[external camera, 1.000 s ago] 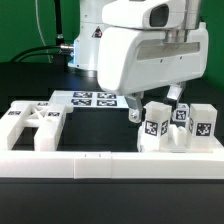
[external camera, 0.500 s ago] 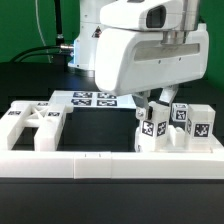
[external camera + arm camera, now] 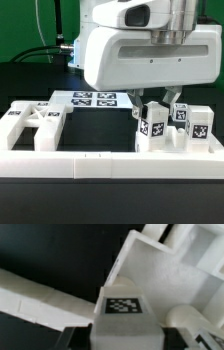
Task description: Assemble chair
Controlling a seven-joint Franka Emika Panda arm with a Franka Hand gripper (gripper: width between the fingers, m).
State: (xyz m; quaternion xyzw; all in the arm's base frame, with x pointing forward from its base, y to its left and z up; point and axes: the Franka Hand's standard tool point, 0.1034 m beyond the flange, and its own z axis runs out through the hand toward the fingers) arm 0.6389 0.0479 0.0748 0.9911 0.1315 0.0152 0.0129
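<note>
At the exterior view's right, a white tagged chair block [image 3: 152,128] stands just behind the long white rail [image 3: 110,163]. My gripper [image 3: 156,108] reaches down onto it from above. In the wrist view the same block [image 3: 122,305] fills the gap between the two dark fingers [image 3: 78,337], which press on its sides. Two more tagged chair pieces [image 3: 199,123] stand close to its right. A flat slotted chair panel [image 3: 30,125] lies at the exterior view's left.
The marker board [image 3: 92,99] lies flat behind the middle of the table. The rail runs along the front edge. The arm's large white body [image 3: 150,50] hangs over the right half and hides what lies behind it.
The jaws have shut from wide open onto the tagged block. The arm's body has turned slightly in place.
</note>
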